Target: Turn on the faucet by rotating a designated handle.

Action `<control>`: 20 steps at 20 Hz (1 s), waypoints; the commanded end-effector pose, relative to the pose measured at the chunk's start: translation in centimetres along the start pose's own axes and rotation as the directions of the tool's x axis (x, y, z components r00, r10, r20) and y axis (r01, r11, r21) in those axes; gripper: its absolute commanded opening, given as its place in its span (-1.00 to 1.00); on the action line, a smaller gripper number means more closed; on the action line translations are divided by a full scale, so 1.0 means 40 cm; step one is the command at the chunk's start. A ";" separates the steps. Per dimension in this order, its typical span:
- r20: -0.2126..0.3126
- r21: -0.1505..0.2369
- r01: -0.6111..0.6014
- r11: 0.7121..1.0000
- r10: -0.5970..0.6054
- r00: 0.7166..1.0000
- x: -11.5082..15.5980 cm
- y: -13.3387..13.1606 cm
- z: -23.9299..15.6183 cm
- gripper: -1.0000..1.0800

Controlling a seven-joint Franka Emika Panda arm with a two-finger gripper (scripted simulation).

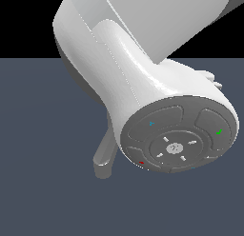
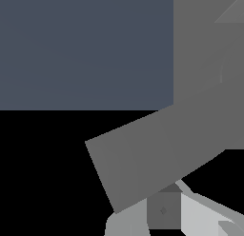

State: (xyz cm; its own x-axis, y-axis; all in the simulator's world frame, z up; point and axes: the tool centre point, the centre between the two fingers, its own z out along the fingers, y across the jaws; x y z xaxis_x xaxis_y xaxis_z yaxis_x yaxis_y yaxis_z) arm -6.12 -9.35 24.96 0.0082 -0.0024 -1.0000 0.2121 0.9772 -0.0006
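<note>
In the exterior view my white arm (image 1: 143, 73) fills the middle and hides the gripper's fingers. Only a dull grey rounded piece of the faucet (image 1: 103, 160) sticks out below it at the exterior view's left; which part it is I cannot tell. In the wrist view the faucet's flat grey plate (image 2: 205, 44) is close up. A flat, straight grey bar, apparently the handle (image 2: 152, 154), slants out from it. My gripper (image 2: 164, 216) sits right against the bar's free end. Only parts of its fingers (image 2: 205, 218) show, so the jaw gap is unclear.
A plain blue-grey floor (image 1: 43, 192) lies under everything, with black background behind. The arm's round grey end cap (image 1: 178, 135) faces the exterior camera and blocks most of the fixture.
</note>
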 end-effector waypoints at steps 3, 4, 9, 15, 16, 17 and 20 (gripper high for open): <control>-0.008 -0.015 0.009 1.000 -0.010 1.000 0.025 -0.016 0.004 -1.00; -0.008 -0.016 0.010 1.000 -0.010 1.000 0.029 -0.021 0.005 -1.00; -0.014 -0.017 0.010 1.000 -0.010 1.000 0.050 -0.020 0.000 -1.00; -0.012 -0.017 0.010 1.000 -0.010 1.000 0.089 -0.033 0.001 -1.00; -0.012 -0.017 0.010 1.000 -0.010 1.000 0.095 -0.036 0.001 -1.00; -0.012 -0.017 0.010 1.000 -0.010 1.000 0.101 -0.038 0.001 -1.00; -0.011 -0.017 0.010 1.000 -0.010 1.000 0.121 -0.045 0.002 -1.00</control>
State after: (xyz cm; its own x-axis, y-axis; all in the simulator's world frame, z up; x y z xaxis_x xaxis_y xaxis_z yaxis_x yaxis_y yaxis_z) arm -6.48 -11.05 20.53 -0.0058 -0.0104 -0.9999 0.1976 0.9802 -0.0114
